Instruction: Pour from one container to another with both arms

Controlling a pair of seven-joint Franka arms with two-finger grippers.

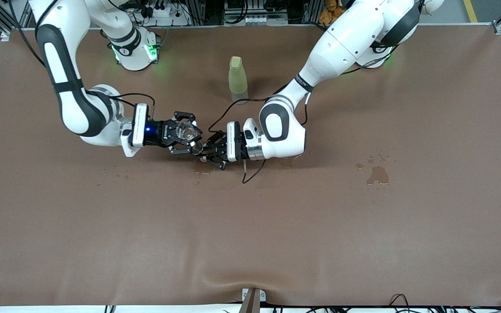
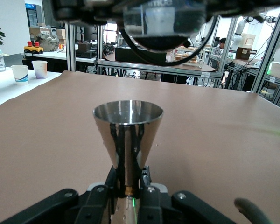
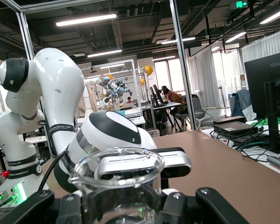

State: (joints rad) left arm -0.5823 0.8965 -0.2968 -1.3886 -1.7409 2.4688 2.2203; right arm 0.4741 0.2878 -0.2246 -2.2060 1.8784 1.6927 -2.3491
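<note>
right gripper: the black right gripper (image 1: pixel 184 131) is holding a clear glass beaker (image 1: pixel 186 130) over the middle of the brown table (image 1: pixel 250 226), its fingers clamped on the beaker's wall; the right wrist view is showing the beaker (image 3: pixel 117 184) upright with its rim level.
left gripper: the black left gripper (image 1: pixel 207 153) is gripping a shiny conical metal measuring cup (image 2: pixel 127 135) by its narrow stem, jaws closed tight on it; the cup is standing mouth up, wide end on top.
key relation: the two vessels are sitting just beside each other above the table, the beaker toward the right arm's end and the metal cup (image 1: pixel 197 148) toward the left arm's end, rims well apart in height.
long axes: both are standing upright, so nothing is tipping yet.
height: in the left wrist view the beaker's base (image 2: pixel 161 28) is hanging above the cup's mouth, so the beaker is probably the higher one, though the front view is too crowded to confirm it.
judgement: the pour is likely turning on the right wrist rolling the beaker's lip toward the cup.
contents: i cannot tell whether either vessel is holding liquid.
bystanders: a pale yellow-green capped bottle (image 1: pixel 238 80) is standing near the bases; a small puddle (image 1: pixel 378 175) is lying toward the left arm's end.
</note>
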